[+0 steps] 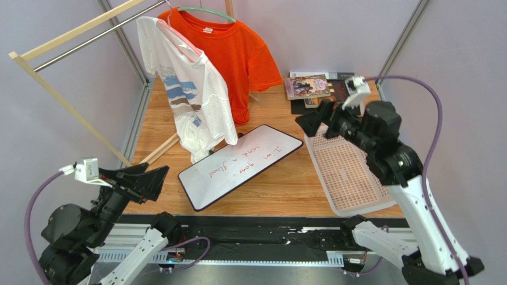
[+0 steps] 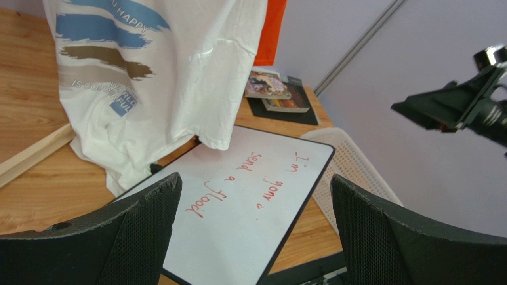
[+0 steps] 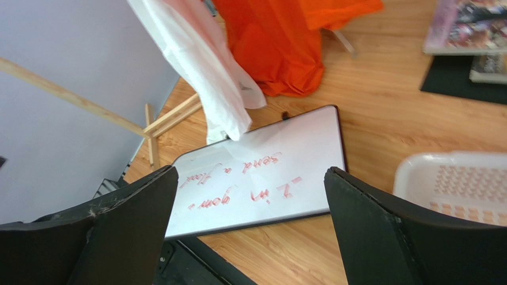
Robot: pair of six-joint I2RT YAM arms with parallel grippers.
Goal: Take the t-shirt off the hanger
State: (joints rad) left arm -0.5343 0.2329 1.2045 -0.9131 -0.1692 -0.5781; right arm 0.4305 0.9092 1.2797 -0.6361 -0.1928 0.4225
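A white t-shirt (image 1: 196, 101) with a blue and brown print hangs on a pink hanger (image 1: 184, 44) from the rack rail at the back left. An orange t-shirt (image 1: 241, 53) hangs behind it on a green hanger (image 1: 205, 10). My left gripper (image 1: 156, 178) is open and empty, raised at the near left, left of the white shirt's hem (image 2: 178, 77). My right gripper (image 1: 312, 119) is open and empty, raised right of both shirts. The left wrist view shows the left gripper (image 2: 254, 177) facing the whiteboard. The right wrist view shows the right gripper (image 3: 250, 170) facing both shirts (image 3: 208, 77).
A whiteboard (image 1: 238, 163) with red writing lies on the table under the white shirt's hem. A white perforated basket (image 1: 348, 172) lies at the right. Books (image 1: 309, 86) sit at the back right. The wooden rack frame (image 1: 65, 35) and its foot (image 1: 157, 151) stand at the left.
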